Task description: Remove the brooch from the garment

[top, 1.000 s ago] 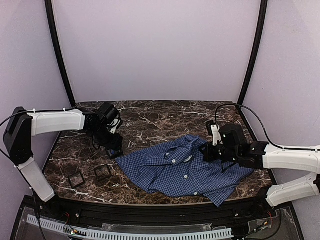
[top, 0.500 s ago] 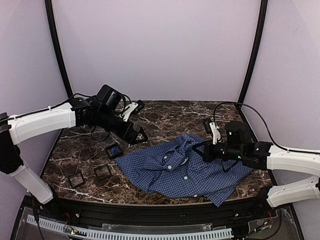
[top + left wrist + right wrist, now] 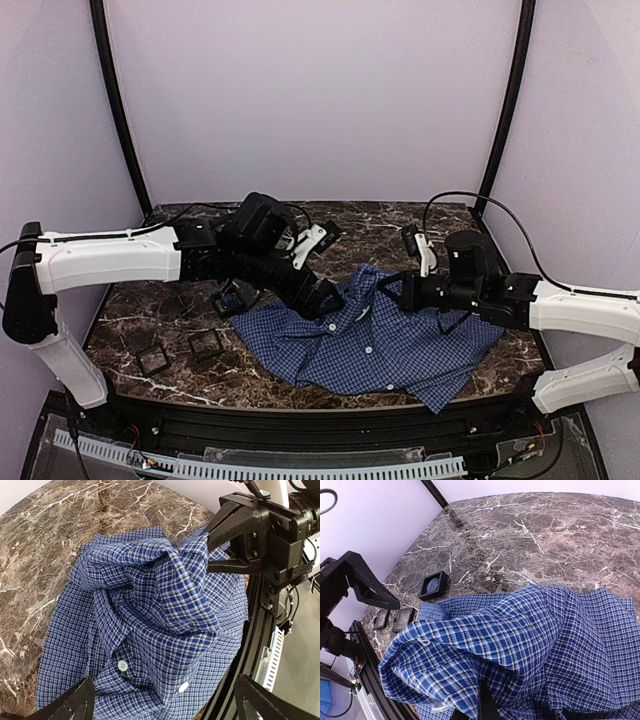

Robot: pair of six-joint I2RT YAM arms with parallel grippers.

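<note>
The blue-and-white check shirt (image 3: 375,345) lies crumpled on the marble table, right of centre. My right gripper (image 3: 400,290) is shut on a fold of it near the collar and holds that fold up; this also shows in the left wrist view (image 3: 212,550). In the right wrist view the cloth (image 3: 530,645) drapes over the right gripper (image 3: 530,712). My left gripper (image 3: 325,297) hovers open and empty over the shirt's left part, jaws wide above two white buttons (image 3: 122,665). A tiny silvery loop (image 3: 423,641) sits on the raised fold; I cannot tell whether it is the brooch.
Three small black boxes stand left of the shirt: one (image 3: 232,298) with a blue item inside, also in the right wrist view (image 3: 434,585), and two (image 3: 205,344) (image 3: 152,358) nearer the front edge. A black rail (image 3: 300,425) runs along the table's near edge.
My left arm has swung right from the black box with the blue item to over the shirt. My right gripper has raised its fold of cloth slightly and shifted left.
</note>
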